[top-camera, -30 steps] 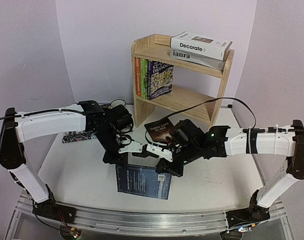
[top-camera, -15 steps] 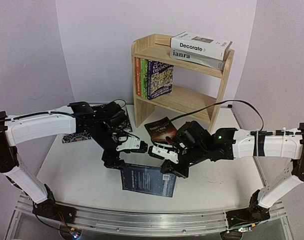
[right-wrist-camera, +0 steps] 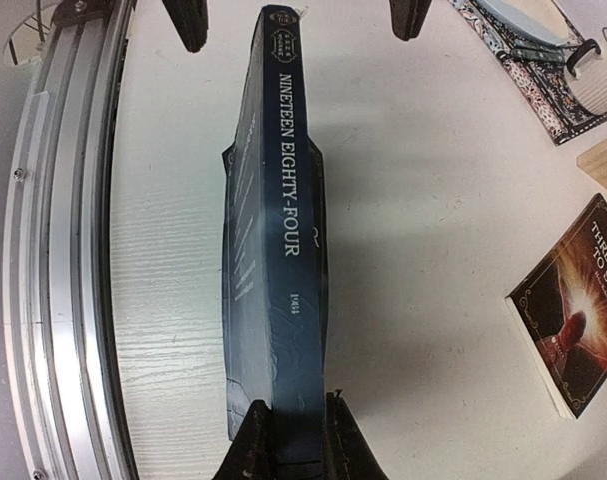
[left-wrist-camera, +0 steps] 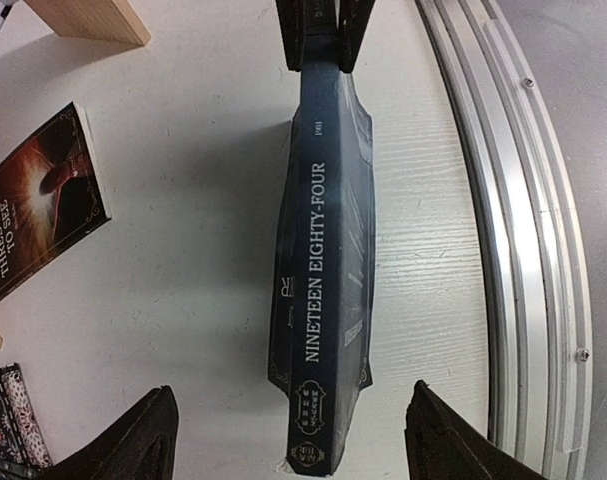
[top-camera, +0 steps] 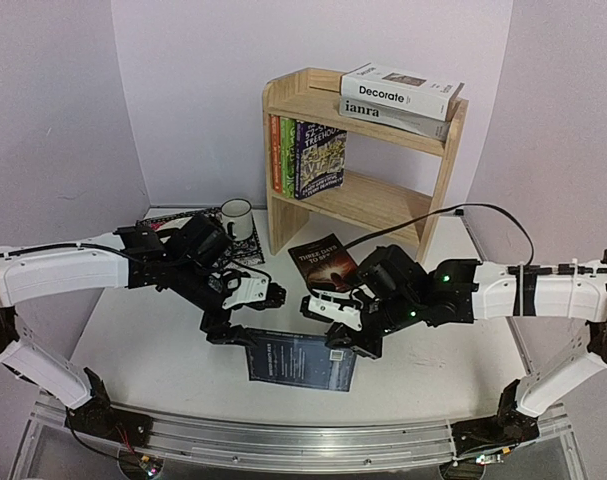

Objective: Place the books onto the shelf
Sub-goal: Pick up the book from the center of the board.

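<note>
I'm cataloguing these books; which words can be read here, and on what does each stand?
"Decorate": white book atop the shelf.
"ianra": grey book beneath it.
"NINETEEN EIGHTY-FOUR": spine of the dark blue book.
"THREE DAYS TO SEE": cover of the black book.
"TREEHOUSE": cartoon paperback on the lower tier; the rest too small.
Unreadable: the dark blue book's back-cover print.
</note>
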Controlling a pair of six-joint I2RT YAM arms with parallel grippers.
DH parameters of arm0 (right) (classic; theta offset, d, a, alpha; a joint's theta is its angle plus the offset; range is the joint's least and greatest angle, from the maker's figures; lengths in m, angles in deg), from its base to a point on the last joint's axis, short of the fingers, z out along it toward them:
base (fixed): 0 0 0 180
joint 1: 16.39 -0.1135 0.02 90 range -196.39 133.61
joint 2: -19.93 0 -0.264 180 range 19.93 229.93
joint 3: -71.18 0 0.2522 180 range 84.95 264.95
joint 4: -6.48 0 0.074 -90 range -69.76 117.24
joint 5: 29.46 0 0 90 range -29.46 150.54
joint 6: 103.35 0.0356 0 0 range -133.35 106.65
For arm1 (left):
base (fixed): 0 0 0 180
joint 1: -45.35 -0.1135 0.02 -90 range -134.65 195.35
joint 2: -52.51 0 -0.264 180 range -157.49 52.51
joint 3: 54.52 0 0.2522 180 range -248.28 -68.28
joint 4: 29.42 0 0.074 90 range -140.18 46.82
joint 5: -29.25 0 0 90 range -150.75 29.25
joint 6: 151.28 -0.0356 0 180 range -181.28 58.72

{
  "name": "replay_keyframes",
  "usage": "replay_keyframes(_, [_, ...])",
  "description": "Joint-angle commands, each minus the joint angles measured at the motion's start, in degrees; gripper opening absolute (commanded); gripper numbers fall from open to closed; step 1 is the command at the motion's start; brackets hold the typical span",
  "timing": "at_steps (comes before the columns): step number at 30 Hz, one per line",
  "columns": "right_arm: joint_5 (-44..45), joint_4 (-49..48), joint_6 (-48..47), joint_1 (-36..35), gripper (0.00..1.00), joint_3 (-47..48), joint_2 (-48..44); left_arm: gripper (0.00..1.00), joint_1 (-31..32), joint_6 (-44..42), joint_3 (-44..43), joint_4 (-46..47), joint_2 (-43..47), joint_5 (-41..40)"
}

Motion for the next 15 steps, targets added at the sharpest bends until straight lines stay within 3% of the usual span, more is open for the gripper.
replay_keyframes(1, [1.49,-1.03,-0.71,-0.05,0.0,-0.87,-3.1,0.81,-1.03,1.14,2.87,7.48,4.47,5.05])
replay_keyframes(4, [1.81,-1.51,-0.79,-0.05,0.0,-1.27,-3.63,0.76,-1.12,2.49,4.04,8.5,4.25,5.48])
replay_keyframes(9, [2.19,-2.32,-0.88,-0.05,0.0,-2.2,-4.57,0.54,-1.29,3.96,4.11,8.71,1.99,5.93])
replay_keyframes(12, [2.27,-2.35,-0.88,-0.06,0.0,-2.29,-4.63,0.55,-1.24,4.12,4.13,8.79,1.04,5.79])
replay_keyframes(15, [2.49,-2.33,-1.01,-0.07,0.0,-2.32,-4.7,0.64,-1.28,3.95,4.41,8.79,0.69,5.81])
